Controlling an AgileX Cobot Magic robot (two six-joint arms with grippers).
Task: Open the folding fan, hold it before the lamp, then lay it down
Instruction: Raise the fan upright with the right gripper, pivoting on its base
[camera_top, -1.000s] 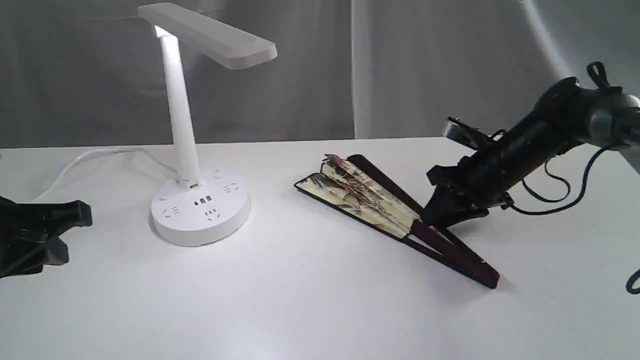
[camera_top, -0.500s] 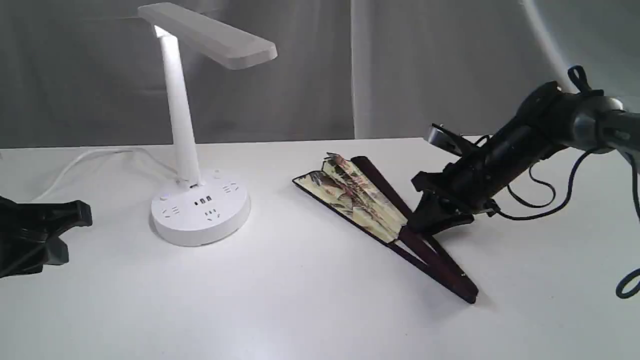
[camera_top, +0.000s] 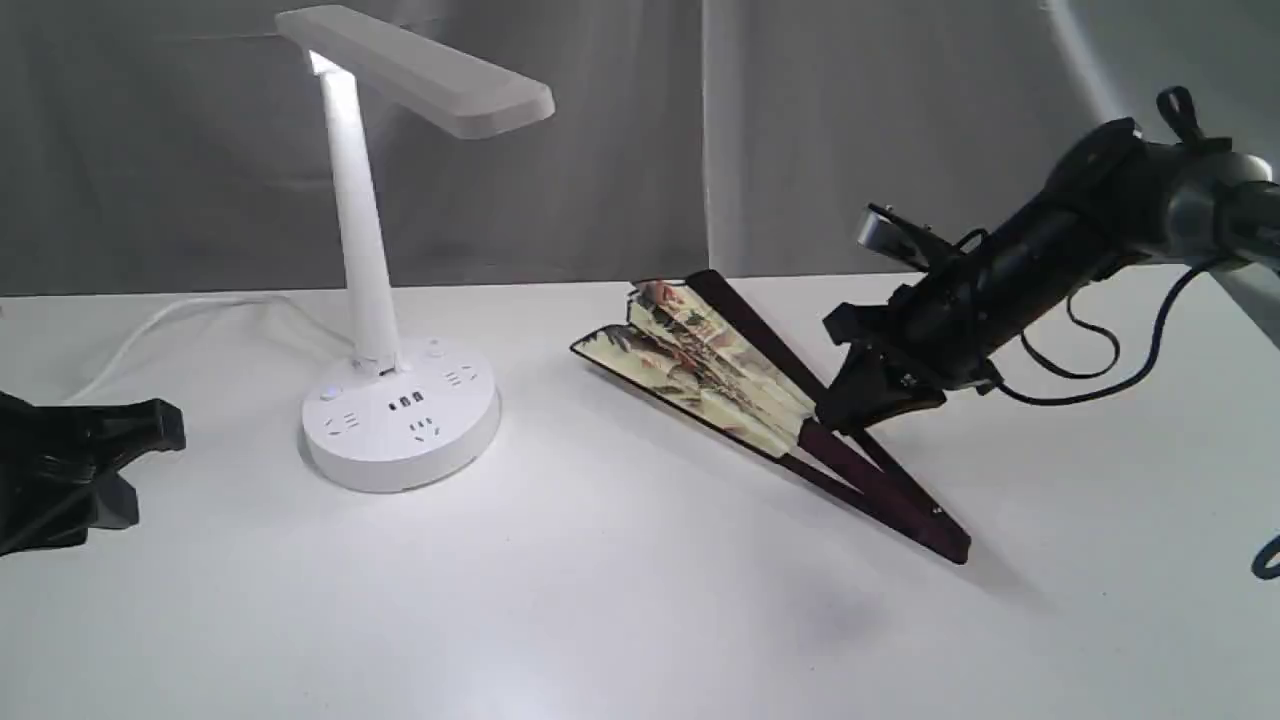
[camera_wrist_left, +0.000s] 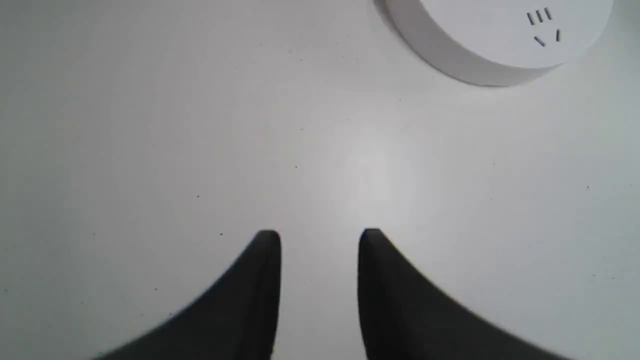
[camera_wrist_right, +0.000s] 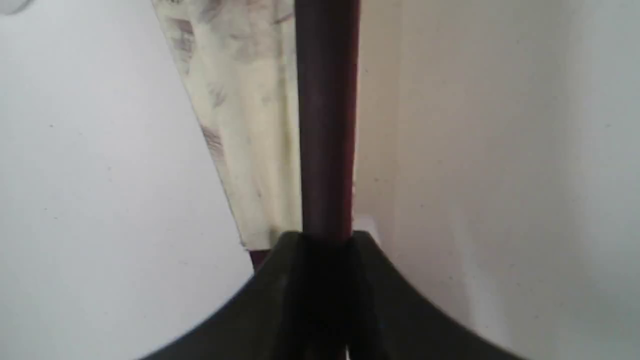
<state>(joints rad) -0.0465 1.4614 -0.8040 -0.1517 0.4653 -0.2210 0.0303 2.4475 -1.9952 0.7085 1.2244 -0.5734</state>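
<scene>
The right gripper (camera_top: 835, 415) has closed over the last second: its jaws, apart a moment ago, now clench the upper maroon rib (camera_wrist_right: 325, 125) of the folding fan (camera_top: 700, 370), just below the painted leaf. With that grip the leaf end has risen off the desk (camera_top: 600, 620) and tilts up toward the far edge. The pivot end stays low near the right side, and whether it touches cannot be told. The fan is only narrowly spread, well apart from the lamp (camera_top: 355, 220). The pick-up looks secured, so the opening comes next — likely needing a second hold. The left gripper (camera_wrist_left: 320, 240) waits at the desk's left edge, jaws parted and holding nothing.
</scene>
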